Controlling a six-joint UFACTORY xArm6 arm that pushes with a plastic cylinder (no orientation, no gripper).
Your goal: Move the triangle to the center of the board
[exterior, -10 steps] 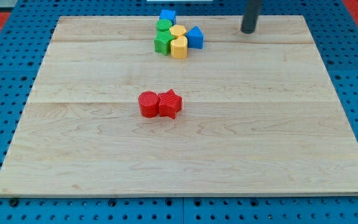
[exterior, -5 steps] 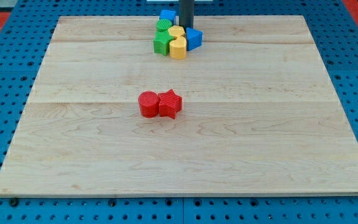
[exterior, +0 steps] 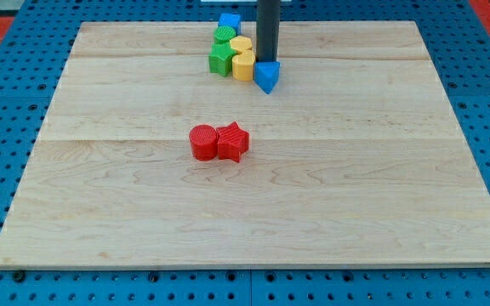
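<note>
Red blocks, a round one (exterior: 202, 142) touching a star-like one (exterior: 234, 141), sit near the middle of the wooden counter (exterior: 381, 195). Further right, near the view's top, the blue triangle (exterior: 266, 76) lies just below my tip (exterior: 266, 61), which touches its upper edge. I have no fingers, only the rod. The centre lies toward the view's bottom and slightly left of the triangle.

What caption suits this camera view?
My tip presses behind the blue triangle, nudging it from the cluster toward the board's centre.
</note>
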